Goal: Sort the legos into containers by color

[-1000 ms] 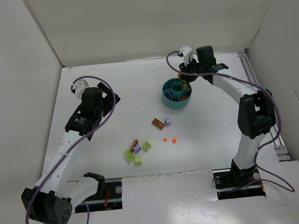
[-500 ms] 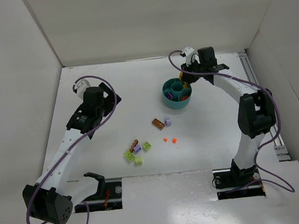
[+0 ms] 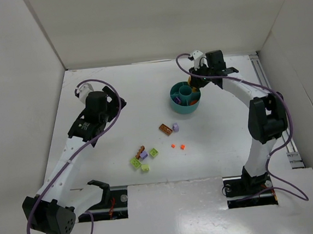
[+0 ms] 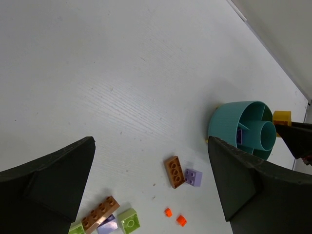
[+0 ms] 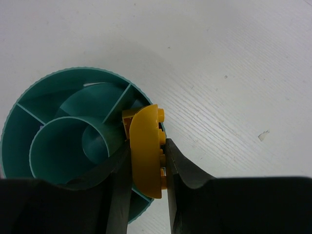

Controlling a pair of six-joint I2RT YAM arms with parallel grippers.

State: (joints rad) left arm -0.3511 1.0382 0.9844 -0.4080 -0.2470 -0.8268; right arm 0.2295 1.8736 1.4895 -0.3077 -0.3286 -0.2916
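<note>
My right gripper point(image 5: 146, 156) is shut on an orange-yellow lego point(image 5: 145, 146), a curved piece held on edge just above the rim of the teal dish point(image 5: 29, 114), at its side away from the loose bricks. The dish point(image 3: 185, 104) has a central cup and radial containers; a lilac piece point(image 4: 240, 136) lies in one. Loose legos lie on the table: a brown brick point(image 3: 166, 129) touching a lilac one point(image 3: 175, 127), two tiny orange-red bits point(image 3: 178, 146), and a cluster of lime green, brown and lilac point(image 3: 142, 156). My left gripper point(image 4: 150, 146) hangs open, high above them.
White walls close in the table at the back and on both sides. A rail point(image 3: 263, 80) runs along the right edge near the right arm. Both arm bases sit at the near edge.
The right wrist has edged slightly over the dish with the yellow lego still held. The left arm has barely shifted. The loose legos lie where they were.
</note>
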